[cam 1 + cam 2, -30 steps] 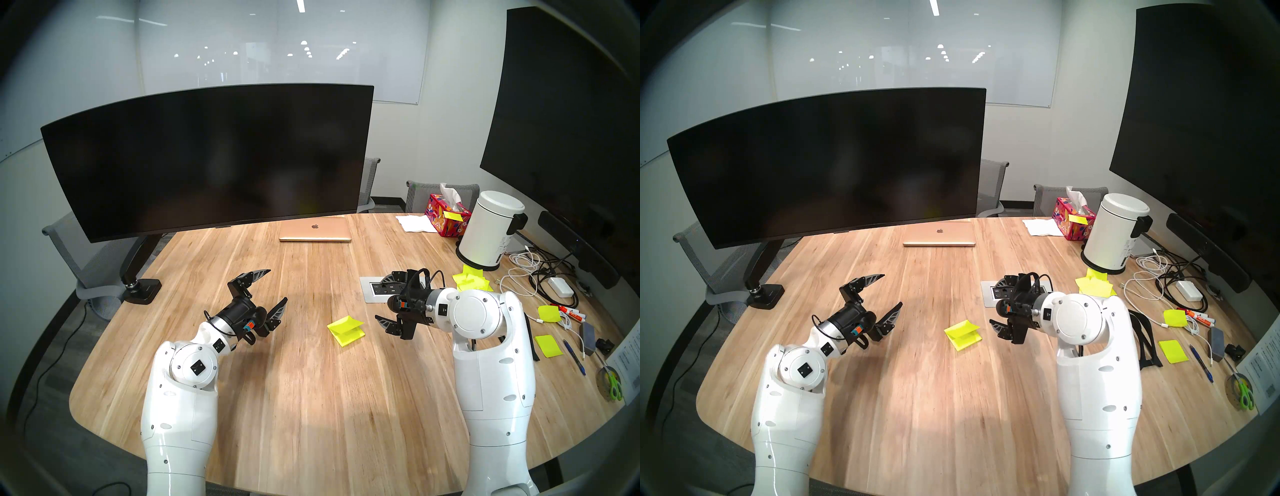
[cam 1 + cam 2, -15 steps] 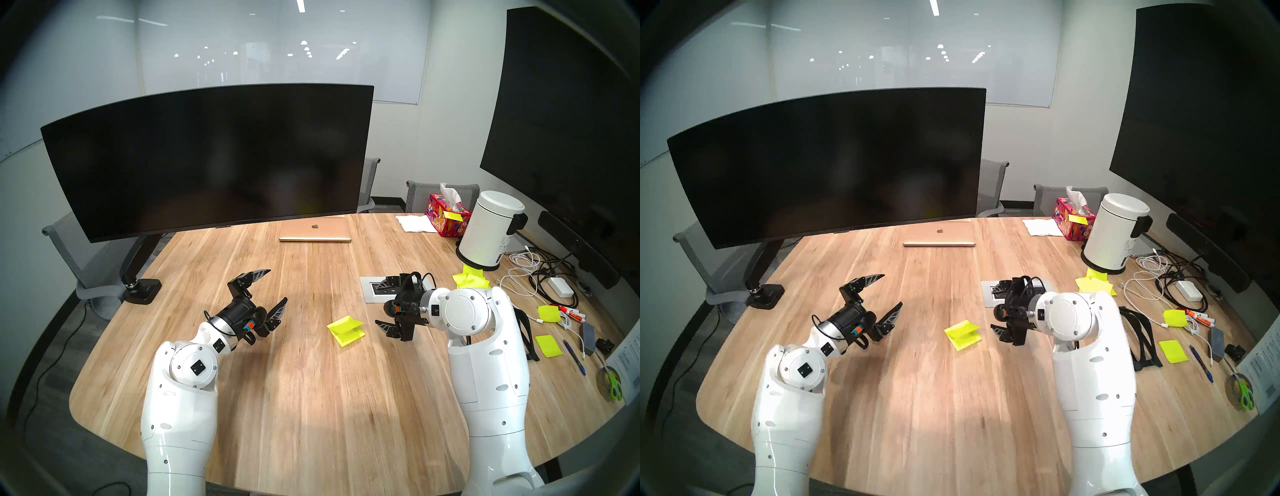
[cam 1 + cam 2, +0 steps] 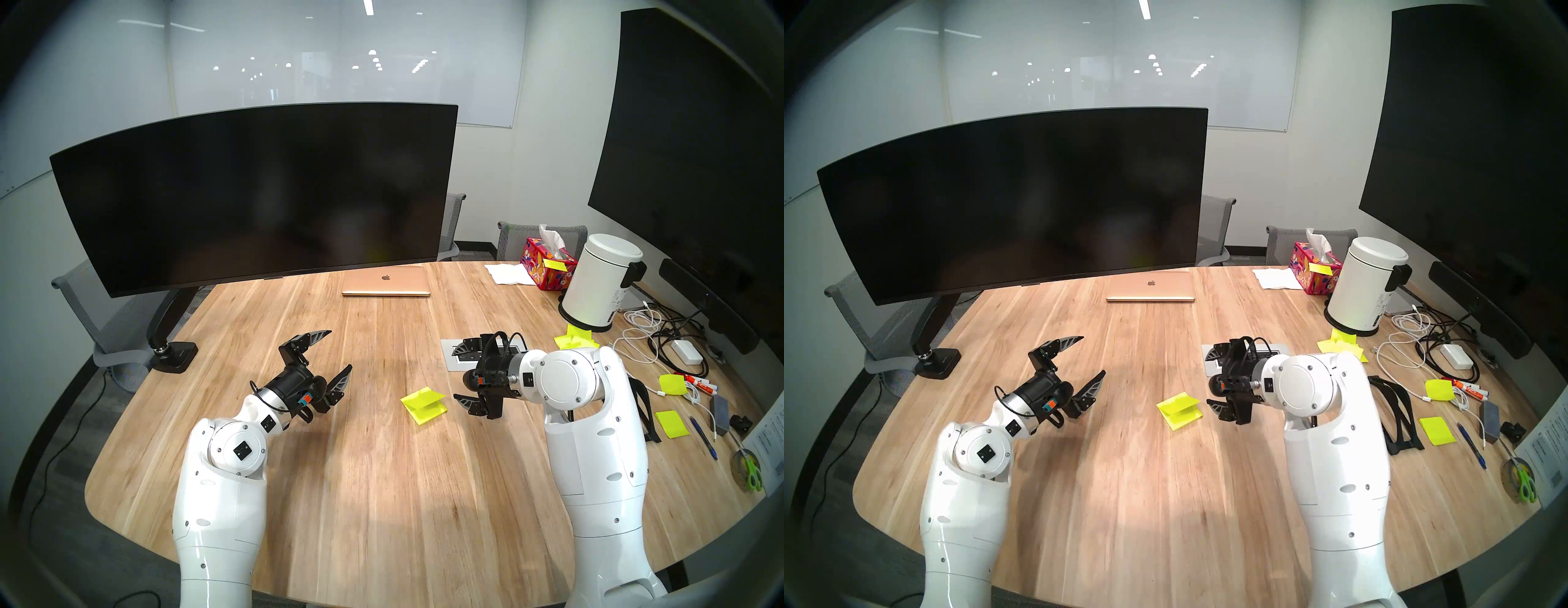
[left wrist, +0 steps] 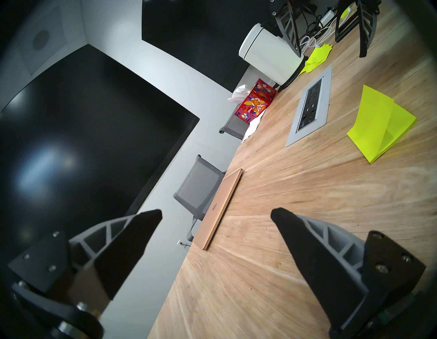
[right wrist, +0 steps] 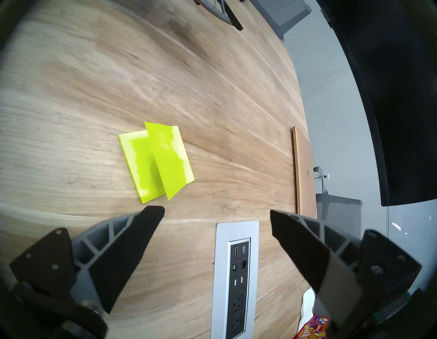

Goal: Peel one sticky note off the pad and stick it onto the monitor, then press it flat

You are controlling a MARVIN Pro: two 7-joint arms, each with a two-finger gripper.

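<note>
Standing at the far left of the surface (image 3: 382, 488): the monitor (image 3: 254, 191), blank. Lying near centre, between both arms: the pad (image 3: 426, 409), its top sticky note (image 5: 169, 158) curling up. Hovering just right of it: the right gripper (image 3: 456, 375), fingers apart; left gripper (image 3: 337, 354) likewise spread, empty. Likely flimsy, light; pinching the raised free edge. Showing the lifted flap's underside: only the left wrist view.

You can make out an Apple logo on the lid of the gold laptop (image 3: 386, 280) at upper centre of the head view, printing on the white bin (image 3: 598, 284) and on the paper sheet (image 3: 770, 460) at right edge too small to read
</note>
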